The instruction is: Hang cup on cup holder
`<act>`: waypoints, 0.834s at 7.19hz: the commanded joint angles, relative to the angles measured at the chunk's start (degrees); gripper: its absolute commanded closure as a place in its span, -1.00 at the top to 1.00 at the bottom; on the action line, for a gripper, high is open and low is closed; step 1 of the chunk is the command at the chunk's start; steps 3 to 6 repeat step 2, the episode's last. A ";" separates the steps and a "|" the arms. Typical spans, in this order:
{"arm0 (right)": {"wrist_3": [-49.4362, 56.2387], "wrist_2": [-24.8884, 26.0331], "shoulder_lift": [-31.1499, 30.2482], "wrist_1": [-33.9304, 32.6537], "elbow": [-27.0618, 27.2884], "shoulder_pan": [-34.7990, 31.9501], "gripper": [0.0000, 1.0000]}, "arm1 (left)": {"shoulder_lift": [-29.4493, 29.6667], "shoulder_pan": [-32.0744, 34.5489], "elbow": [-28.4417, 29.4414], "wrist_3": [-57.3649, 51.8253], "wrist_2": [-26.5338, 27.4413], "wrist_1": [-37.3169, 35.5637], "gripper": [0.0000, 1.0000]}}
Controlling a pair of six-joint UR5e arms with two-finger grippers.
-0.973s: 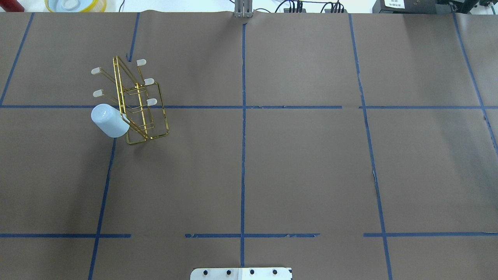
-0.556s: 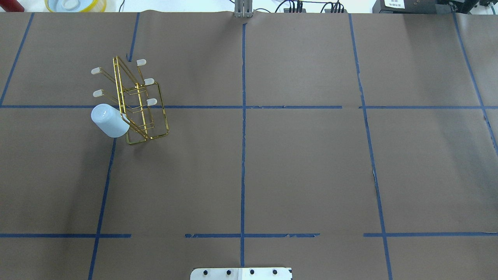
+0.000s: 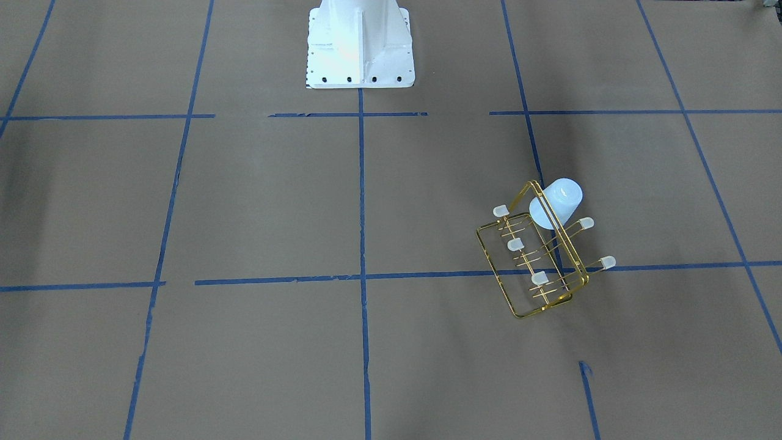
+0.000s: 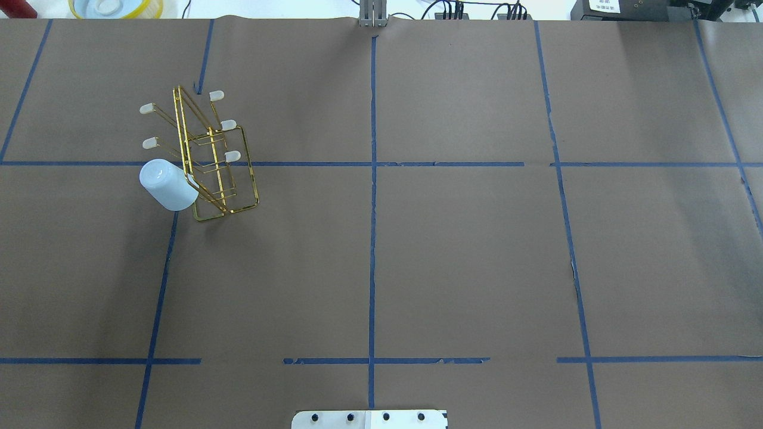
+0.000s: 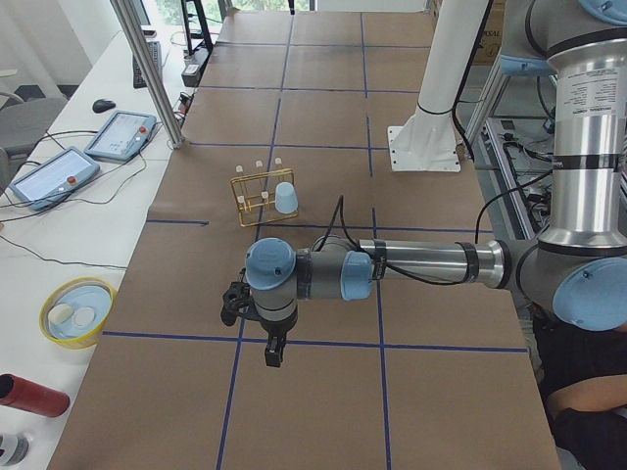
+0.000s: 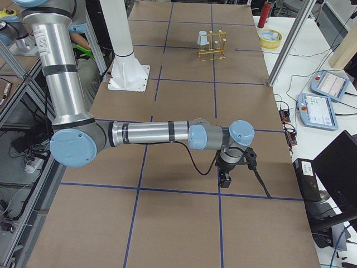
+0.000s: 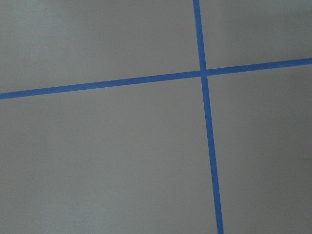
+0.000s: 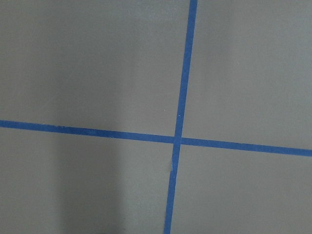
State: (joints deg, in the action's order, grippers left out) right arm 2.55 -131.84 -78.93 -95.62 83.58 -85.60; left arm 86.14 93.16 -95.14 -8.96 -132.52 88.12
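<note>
The pale light-blue cup (image 4: 168, 185) sits upturned and tilted over a prong at the near-left end of the gold wire cup holder (image 4: 228, 124), its closed bottom pointing up and outward. Both also show in the front-facing view: cup (image 3: 556, 203), cup holder (image 3: 515, 244). Nothing holds the cup. My left gripper (image 5: 269, 348) hangs over bare table well away from the rack and shows only in the left side view; I cannot tell whether it is open or shut. My right gripper (image 6: 226, 178) shows only in the right side view, far from the rack; its state cannot be told either.
A yellow-rimmed bowl (image 5: 76, 311) and a red cylinder (image 5: 29, 395) lie off the brown table cover. Two control tablets (image 5: 118, 134) and an aluminium post (image 5: 147, 69) stand along the far side. The white robot base (image 3: 359, 43) is at the table's near edge.
</note>
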 commanded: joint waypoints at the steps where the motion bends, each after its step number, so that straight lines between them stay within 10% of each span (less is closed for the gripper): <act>1: 0.00 0.00 0.00 0.00 0.00 0.00 1.00 | -0.01 0.00 0.04 0.00 -0.02 0.03 1.00; 6: 0.00 0.00 0.00 0.00 0.00 0.00 1.00 | 0.08 0.00 0.13 0.00 -0.02 0.03 1.00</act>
